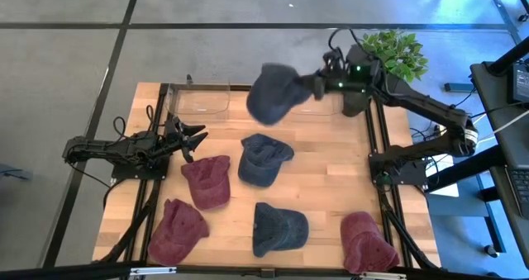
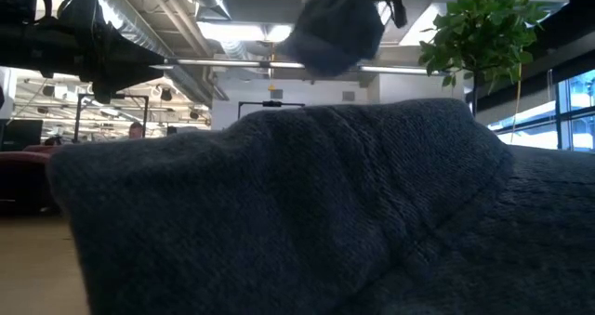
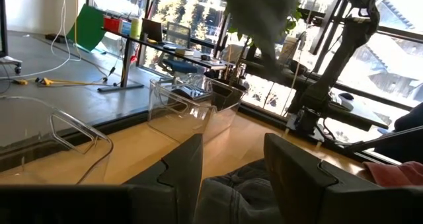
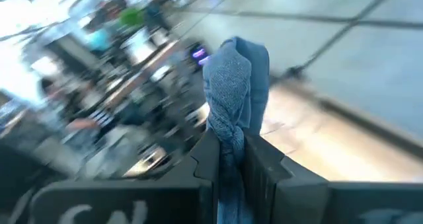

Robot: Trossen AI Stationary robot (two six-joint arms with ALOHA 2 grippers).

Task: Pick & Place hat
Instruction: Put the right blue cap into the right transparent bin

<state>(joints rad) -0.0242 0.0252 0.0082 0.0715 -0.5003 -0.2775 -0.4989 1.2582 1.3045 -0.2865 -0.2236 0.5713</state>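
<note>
Bright daylight — right wrist view motion-blurred.

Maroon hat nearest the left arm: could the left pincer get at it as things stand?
Probably yes. The left pincer is open and empty, beside the maroon hat, with nothing between them. The right pincer holds a blue hat far off.

My right gripper [image 1: 316, 86] is raised at the far edge, fingers pinched; my left gripper [image 1: 197, 139] waits low, fingers spread.

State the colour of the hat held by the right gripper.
Blue-grey: the hat in the right gripper shows best in the right wrist view.
</note>
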